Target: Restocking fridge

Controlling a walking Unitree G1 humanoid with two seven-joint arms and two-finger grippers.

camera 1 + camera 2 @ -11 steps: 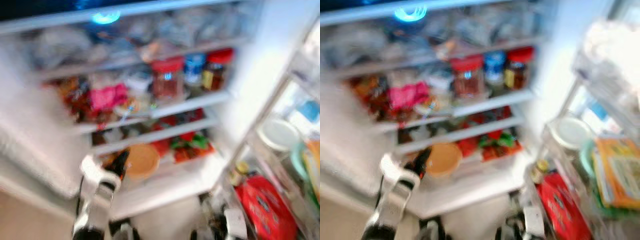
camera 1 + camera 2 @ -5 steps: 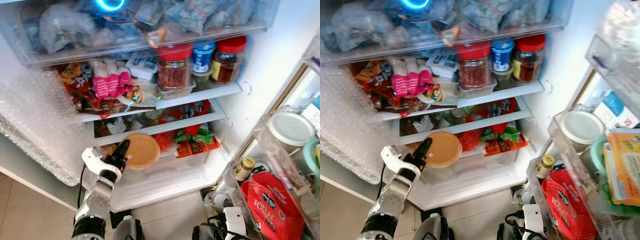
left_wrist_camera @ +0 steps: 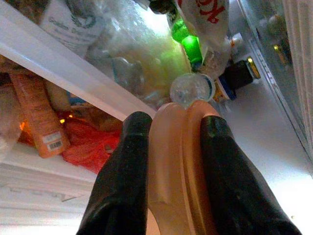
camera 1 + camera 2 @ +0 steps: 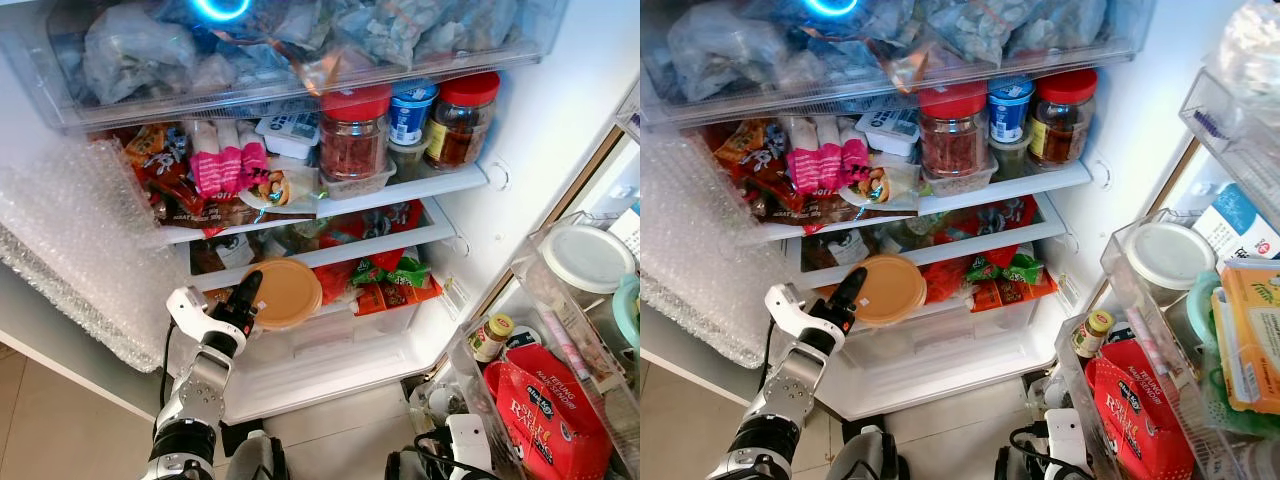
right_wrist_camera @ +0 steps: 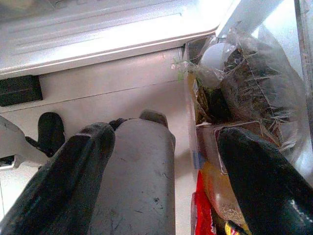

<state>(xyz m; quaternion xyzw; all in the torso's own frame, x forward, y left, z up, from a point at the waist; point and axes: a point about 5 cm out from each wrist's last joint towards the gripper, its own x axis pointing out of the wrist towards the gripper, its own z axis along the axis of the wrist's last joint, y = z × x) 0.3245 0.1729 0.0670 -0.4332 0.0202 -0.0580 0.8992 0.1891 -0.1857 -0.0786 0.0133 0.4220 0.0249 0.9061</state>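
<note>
A round tan lidded container [image 4: 285, 293] hangs at the front of the fridge's lower shelf, above the clear drawer [image 4: 330, 345]. My left gripper [image 4: 245, 300] is shut on its left edge; in the left wrist view the black fingers [image 3: 122, 186] pinch the tan container [image 3: 178, 166] between them. Low at the fridge's foot, my right gripper [image 5: 161, 171] hangs open, its fingers [image 5: 73, 181] wide apart over the floor.
Shelves hold red-lidded jars [image 4: 352, 135], a blue-lidded tub [image 4: 410, 105], pink and red packets [image 4: 225, 170] and green packets [image 4: 385, 272]. Bubble wrap [image 4: 80, 260] hangs at the left. The open door's bins at right hold a red bag [image 4: 545, 405], a small bottle [image 4: 492, 335] and a white lid [image 4: 585, 255].
The view has sharpened and steadied. My left gripper has carried the tan container slightly up and further in toward the lower shelf.
</note>
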